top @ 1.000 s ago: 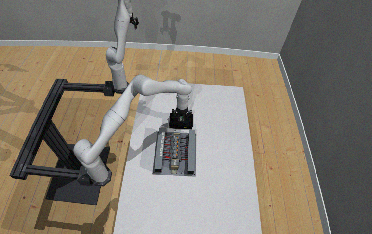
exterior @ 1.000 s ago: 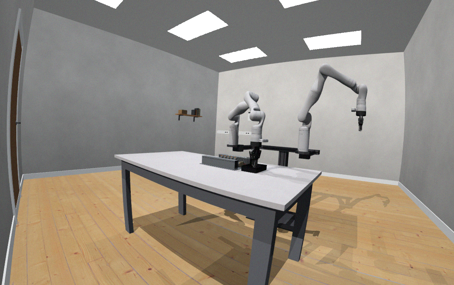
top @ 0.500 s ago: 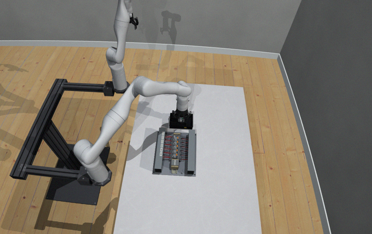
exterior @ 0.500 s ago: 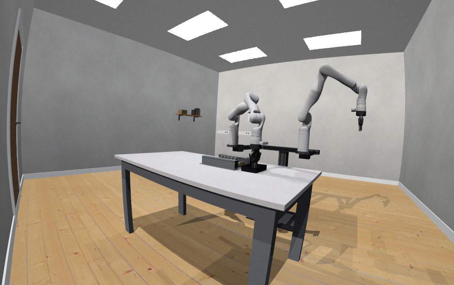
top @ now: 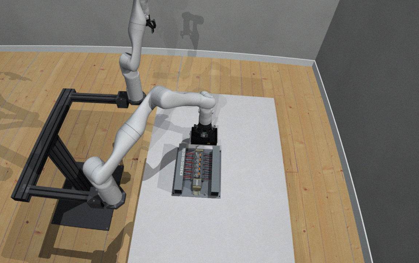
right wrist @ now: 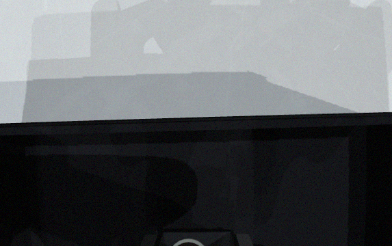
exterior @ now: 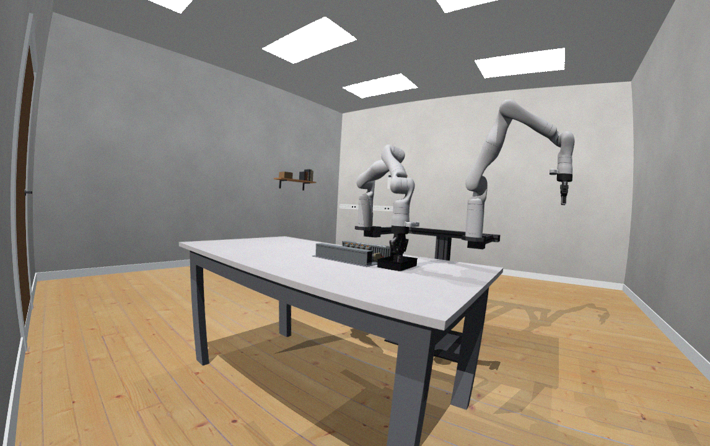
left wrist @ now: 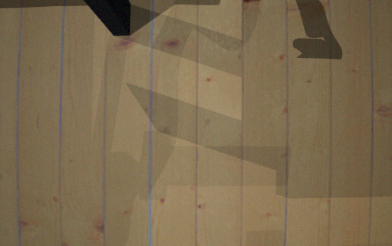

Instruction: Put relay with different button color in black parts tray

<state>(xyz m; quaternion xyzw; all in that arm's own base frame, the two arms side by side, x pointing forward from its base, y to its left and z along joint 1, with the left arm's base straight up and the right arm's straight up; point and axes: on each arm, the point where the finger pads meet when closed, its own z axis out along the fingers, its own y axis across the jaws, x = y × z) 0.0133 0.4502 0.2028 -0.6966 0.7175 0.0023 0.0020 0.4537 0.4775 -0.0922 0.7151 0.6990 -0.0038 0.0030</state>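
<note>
My right gripper (top: 204, 134) (exterior: 398, 257) is down at the black parts tray (top: 194, 141) (exterior: 396, 265) (right wrist: 196, 122), shut on a clear-cased relay. The relay's top shows at the bottom edge of the right wrist view, with a pale ring; its lower end is hidden, so I cannot tell if it touches the tray floor. The relay panel (top: 216, 193) (exterior: 344, 253) appears flat on the table. Its relays (top: 198, 165) stand in a row with orange buttons; none visibly leans, though they are small. My left gripper (top: 153, 26) (exterior: 563, 202) is open and empty, high away from the table.
Grey wire ducts (top: 215, 170) (top: 178, 173) flank the relay row, with red and black wires between. The panel's far end lies close to the tray. The right arm (top: 131, 130) reaches over the table's left part. The white table top (top: 253, 196) extends beyond both.
</note>
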